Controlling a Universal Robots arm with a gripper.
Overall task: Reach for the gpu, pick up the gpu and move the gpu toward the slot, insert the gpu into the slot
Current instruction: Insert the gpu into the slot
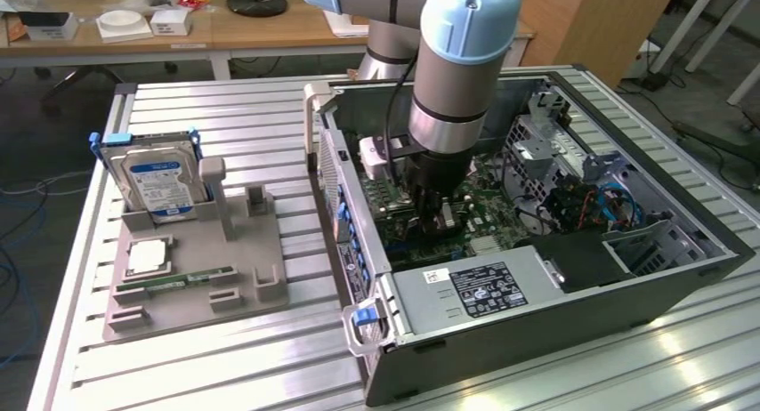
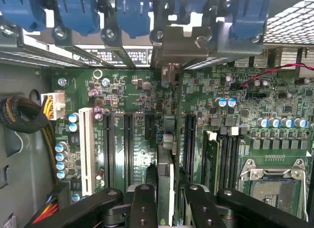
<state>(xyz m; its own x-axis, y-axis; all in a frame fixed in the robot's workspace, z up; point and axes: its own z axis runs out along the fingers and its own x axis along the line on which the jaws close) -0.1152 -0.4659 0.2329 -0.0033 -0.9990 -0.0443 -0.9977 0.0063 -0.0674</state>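
My gripper (image 2: 167,191) reaches down inside the open computer case (image 1: 665,278), just above the green motherboard (image 2: 142,100). It is shut on the gpu (image 2: 166,154), seen edge-on as a thin upright card between the two black fingers (image 2: 143,206). The card's silver end bracket (image 2: 172,53) lies against the case's rear wall among the blue slot clips (image 2: 132,12). The card stands in line with the motherboard's row of long connectors, and the slot under it is hidden by the card itself. In the exterior view the gripper (image 1: 430,217) is low over the board at the case's middle.
Black expansion connectors (image 2: 108,144) and a white one (image 2: 86,149) flank the card; memory slots (image 2: 228,154) and the processor socket (image 2: 274,181) lie on the other side. A cable bundle (image 2: 19,115) and the power supply (image 1: 475,291) are close. A grey holder (image 1: 190,278) holds a hard drive (image 1: 160,181).
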